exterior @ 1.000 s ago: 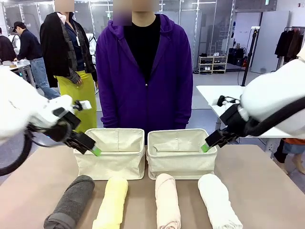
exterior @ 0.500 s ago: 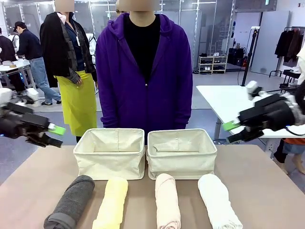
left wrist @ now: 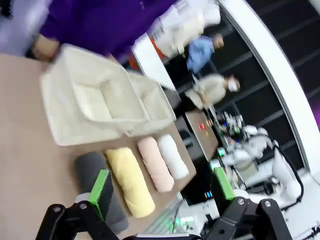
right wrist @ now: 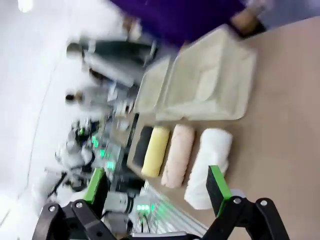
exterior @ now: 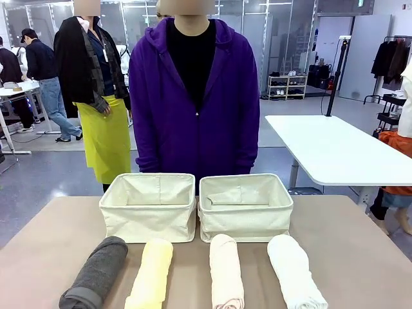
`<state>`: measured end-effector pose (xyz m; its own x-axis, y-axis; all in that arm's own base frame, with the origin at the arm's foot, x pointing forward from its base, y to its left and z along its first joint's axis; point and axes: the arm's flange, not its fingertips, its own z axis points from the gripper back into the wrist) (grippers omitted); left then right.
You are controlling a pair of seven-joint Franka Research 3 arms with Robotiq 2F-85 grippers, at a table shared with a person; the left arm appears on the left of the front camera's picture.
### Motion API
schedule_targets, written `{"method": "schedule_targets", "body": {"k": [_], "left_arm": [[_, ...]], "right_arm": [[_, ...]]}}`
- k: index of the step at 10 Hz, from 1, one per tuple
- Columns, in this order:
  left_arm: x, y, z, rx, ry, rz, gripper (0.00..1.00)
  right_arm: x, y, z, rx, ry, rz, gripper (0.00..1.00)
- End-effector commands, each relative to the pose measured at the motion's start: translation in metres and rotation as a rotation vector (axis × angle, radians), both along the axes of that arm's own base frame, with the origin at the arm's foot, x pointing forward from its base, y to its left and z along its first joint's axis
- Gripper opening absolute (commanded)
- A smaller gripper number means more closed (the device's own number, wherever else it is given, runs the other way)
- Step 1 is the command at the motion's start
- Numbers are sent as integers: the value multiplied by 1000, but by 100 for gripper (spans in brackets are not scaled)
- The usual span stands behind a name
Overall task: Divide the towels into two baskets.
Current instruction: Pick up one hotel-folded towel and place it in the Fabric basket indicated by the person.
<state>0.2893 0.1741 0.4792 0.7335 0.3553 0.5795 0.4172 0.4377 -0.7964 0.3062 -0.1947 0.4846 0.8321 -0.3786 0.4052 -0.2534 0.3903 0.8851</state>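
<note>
Four rolled towels lie side by side along the table's near edge: dark grey (exterior: pixel 95 273), pale yellow (exterior: pixel 151 273), cream-beige (exterior: pixel 226 270) and white (exterior: pixel 295 270). Behind them stand two cream canvas baskets, the left one (exterior: pixel 148 225) and the right one (exterior: pixel 244 225), both with nothing inside. My left gripper (left wrist: pixel 162 189) hangs open high out to the left of the towels, looking sideways across the row. My right gripper (right wrist: pixel 156 186) is open too, raised out to the right of the towels. Neither holds anything.
A person in a purple hoodie (exterior: pixel 193 96) stands close behind the baskets at the far edge. A white table (exterior: pixel 328 151) stands back right, and other people are back left. Bare tabletop flanks the baskets on both sides.
Both arms have pulled away from the baskets, the left one out to the left and the right one out to the right, leaving the front view. Towels and baskets have not moved.
</note>
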Motion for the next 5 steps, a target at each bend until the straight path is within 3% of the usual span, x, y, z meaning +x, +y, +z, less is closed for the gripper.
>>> {"method": "schedule_targets", "body": {"k": [1,4,5], "left_arm": [[-32,5,2,3,-61,142,100],[-41,18,8,-4,-72,263,100],[-39,47,14,-9,-46,202,100]], "right_arm": [[-24,-26,-9,57,-32,-140,100],[-49,-48,-3,50,-62,-253,100],[-48,-59,-8,51,-8,-214,100]]}}
